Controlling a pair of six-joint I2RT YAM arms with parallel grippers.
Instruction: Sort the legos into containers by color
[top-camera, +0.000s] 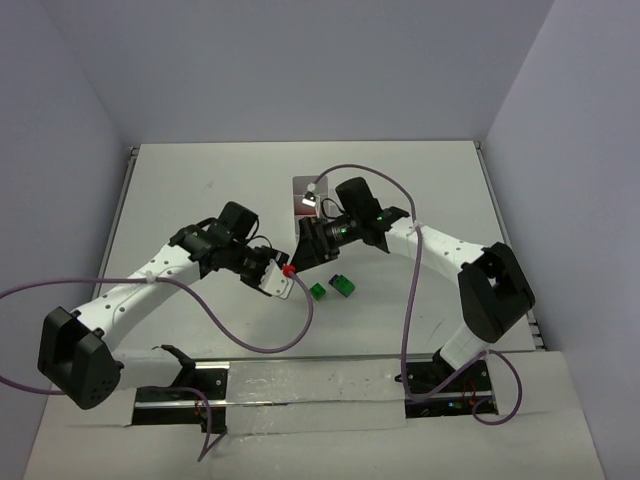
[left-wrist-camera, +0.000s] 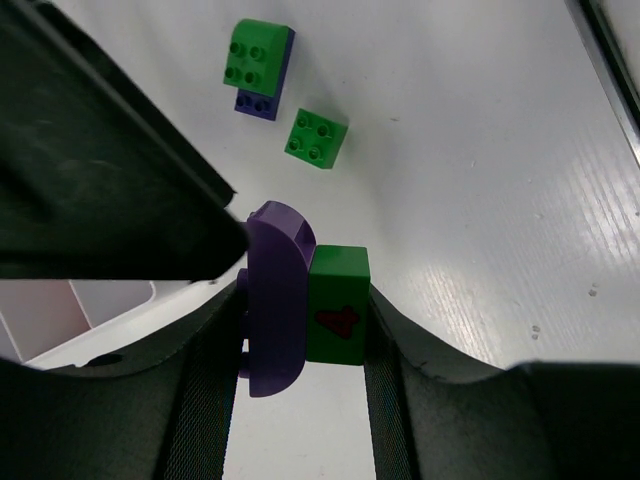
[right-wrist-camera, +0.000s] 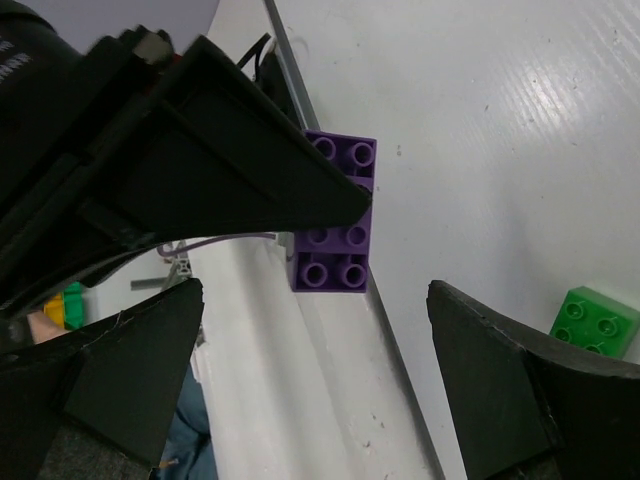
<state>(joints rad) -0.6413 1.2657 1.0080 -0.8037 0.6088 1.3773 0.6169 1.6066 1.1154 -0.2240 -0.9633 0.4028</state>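
Now the left gripper (left-wrist-camera: 303, 320) has its jaws clamped on a purple lego (left-wrist-camera: 272, 300) and a green lego (left-wrist-camera: 338, 305); the right gripper (right-wrist-camera: 315, 330) has its jaws apart.

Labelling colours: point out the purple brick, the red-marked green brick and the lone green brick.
purple brick (left-wrist-camera: 275, 300): left wrist view, curved side.
red-marked green brick (left-wrist-camera: 339, 302): left wrist view, front face.
lone green brick (left-wrist-camera: 316, 138): left wrist view, studded top.

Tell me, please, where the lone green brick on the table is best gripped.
Probably across two opposite side walls of the green brick, coming straight down from above: it lies flat, studs up, clear of the green-on-blue stack.
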